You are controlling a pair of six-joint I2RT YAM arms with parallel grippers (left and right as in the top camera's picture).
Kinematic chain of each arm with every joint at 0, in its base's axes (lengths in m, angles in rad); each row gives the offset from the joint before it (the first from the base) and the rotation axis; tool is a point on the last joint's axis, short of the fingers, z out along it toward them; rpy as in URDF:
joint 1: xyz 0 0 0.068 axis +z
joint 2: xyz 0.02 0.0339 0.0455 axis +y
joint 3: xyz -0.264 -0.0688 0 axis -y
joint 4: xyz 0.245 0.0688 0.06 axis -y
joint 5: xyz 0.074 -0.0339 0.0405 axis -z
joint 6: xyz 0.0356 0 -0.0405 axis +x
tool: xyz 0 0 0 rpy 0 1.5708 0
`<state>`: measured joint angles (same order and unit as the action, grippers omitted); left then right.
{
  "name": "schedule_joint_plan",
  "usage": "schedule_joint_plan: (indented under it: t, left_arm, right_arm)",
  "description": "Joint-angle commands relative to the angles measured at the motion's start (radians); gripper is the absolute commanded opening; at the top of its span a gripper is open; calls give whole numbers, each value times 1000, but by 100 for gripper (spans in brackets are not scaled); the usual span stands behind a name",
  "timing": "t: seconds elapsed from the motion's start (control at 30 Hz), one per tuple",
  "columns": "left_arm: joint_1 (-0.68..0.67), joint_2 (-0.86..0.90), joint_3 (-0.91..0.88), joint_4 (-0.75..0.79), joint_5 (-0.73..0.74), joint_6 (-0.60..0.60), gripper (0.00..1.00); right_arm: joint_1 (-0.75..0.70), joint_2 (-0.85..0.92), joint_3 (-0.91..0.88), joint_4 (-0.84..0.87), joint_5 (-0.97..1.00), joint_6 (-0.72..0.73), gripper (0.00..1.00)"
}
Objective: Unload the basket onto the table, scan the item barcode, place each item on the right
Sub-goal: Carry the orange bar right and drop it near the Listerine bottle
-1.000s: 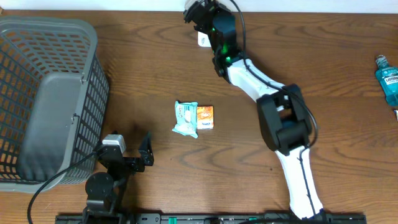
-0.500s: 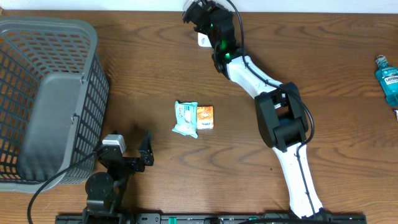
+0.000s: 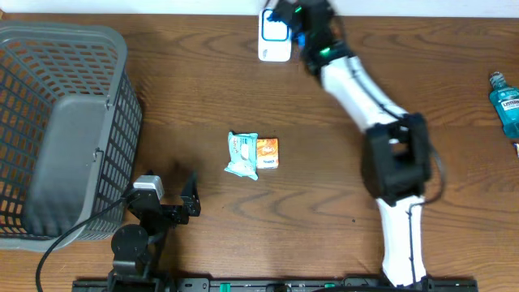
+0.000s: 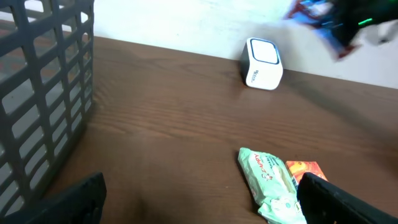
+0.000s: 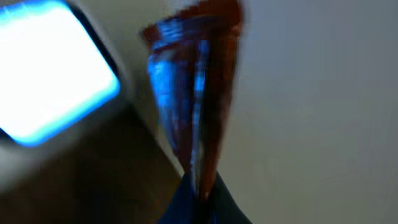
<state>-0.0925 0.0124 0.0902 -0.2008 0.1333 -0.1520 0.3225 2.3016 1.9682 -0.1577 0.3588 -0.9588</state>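
The item [image 5: 193, 87], a red and blue packet, is clamped in my right fingers [image 3: 296, 18], which are clenched tight on its lower end so that the rest of it stands out past the tips; the wrist view is blurred, so I can't read any print on it. Just beside the packet, on the side away from the arm, sits the white scanner [image 3: 275, 36] with its window glowing blue, close to the item, though I can't tell if they touch. Well apart from those fingers, toward the middle of the desk [image 3: 186, 89], a green and white pouch [image 3: 242, 154] and a small orange pack [image 3: 268, 152] lie side by side, touching. My left fingers [image 4: 339, 200] are spread wide with nothing between them, well above the desk, with the pouch ahead of them. The grey basket [image 3: 49, 122] stands just beside the left fingers. A blue bottle [image 3: 504, 101] lies far out beyond the right arm.
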Motion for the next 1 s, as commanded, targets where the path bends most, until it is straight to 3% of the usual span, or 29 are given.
schedule_joint_plan:
  t: [0.0, 0.2, 0.37, 0.7, 0.97]
  left_arm:
    - [5, -2, -25, -6, 16, 13, 98]
    - [5, -2, -25, -6, 16, 13, 98]
    - [5, -2, -25, -6, 16, 13, 98]
    - [5, -2, -25, -6, 16, 13, 98]
    - [5, -2, -25, -6, 16, 13, 98]
  right_arm:
    - [-88, -92, 19, -130, 87, -11, 1]
    - [-280, -106, 12, -322, 44, 190, 1]
    - [-461, -106, -79, -419, -10, 258, 1]
    - [-670, -106, -280, -407, 16, 305, 1]
    - [-776, -112, -319, -358, 183, 480, 1]
